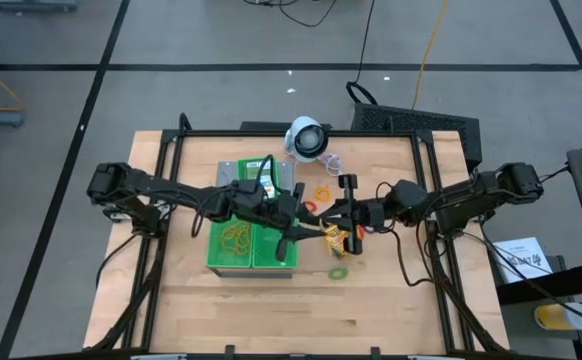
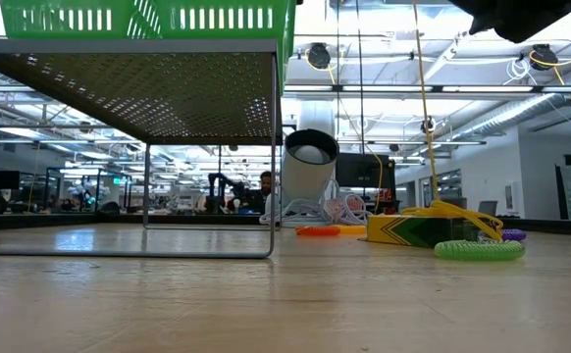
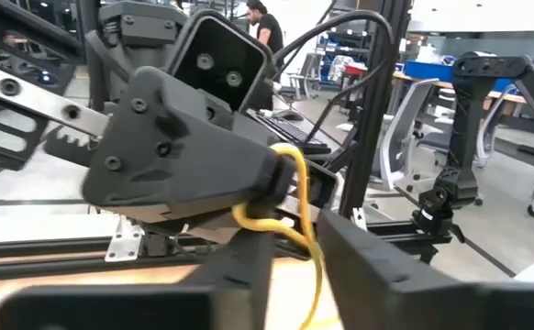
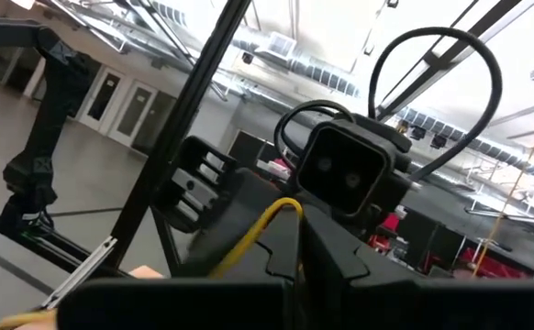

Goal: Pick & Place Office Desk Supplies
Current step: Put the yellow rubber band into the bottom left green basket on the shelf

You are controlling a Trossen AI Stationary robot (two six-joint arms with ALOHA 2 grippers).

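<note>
Between my two claws, just right of the green tray (image 1: 233, 262), a yellow rubber band (image 3: 296, 197) stretches. My right gripper (image 1: 349, 212) is clamped shut on it; my left gripper (image 1: 301, 226) pinches narrow around its other end. Pulling apart too hard risks it snapping free and flying off near the crayon box (image 2: 415, 230).
</note>
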